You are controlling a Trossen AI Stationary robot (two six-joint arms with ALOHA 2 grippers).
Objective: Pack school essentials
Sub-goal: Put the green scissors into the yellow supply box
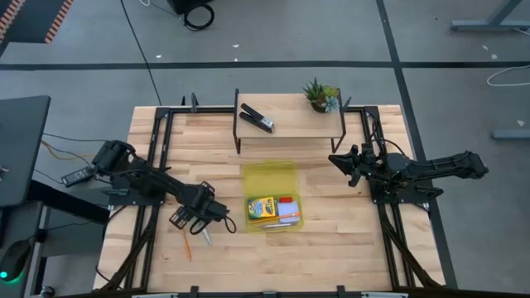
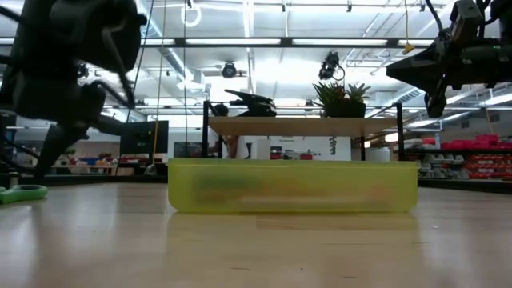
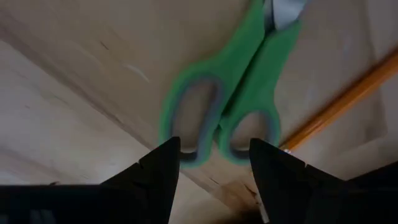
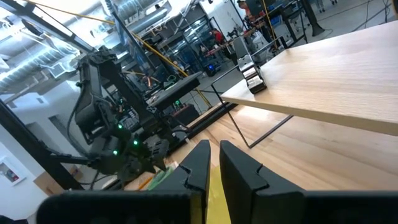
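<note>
The green-handled scissors (image 3: 214,118) lie flat on the wooden table, an orange pencil (image 3: 342,102) beside them. My left gripper (image 3: 214,165) is open just above them, its fingers standing on either side of the handle loops' end. In the high view it (image 1: 201,217) is left of the open yellow container (image 1: 286,225), which holds the crayon box (image 1: 261,207), the red eraser (image 1: 287,199) and the pale blue notepad (image 1: 288,212). A second orange pencil (image 1: 188,247) lies in the container. My right gripper (image 1: 346,162) is shut and hovers high to the container's right.
A low wooden shelf (image 1: 290,132) at the far side carries the black stapler (image 1: 257,118) and the small potted plant (image 1: 321,95). The container's lid (image 1: 269,175) lies open toward the shelf. Bare table lies near the front edge and right of the container.
</note>
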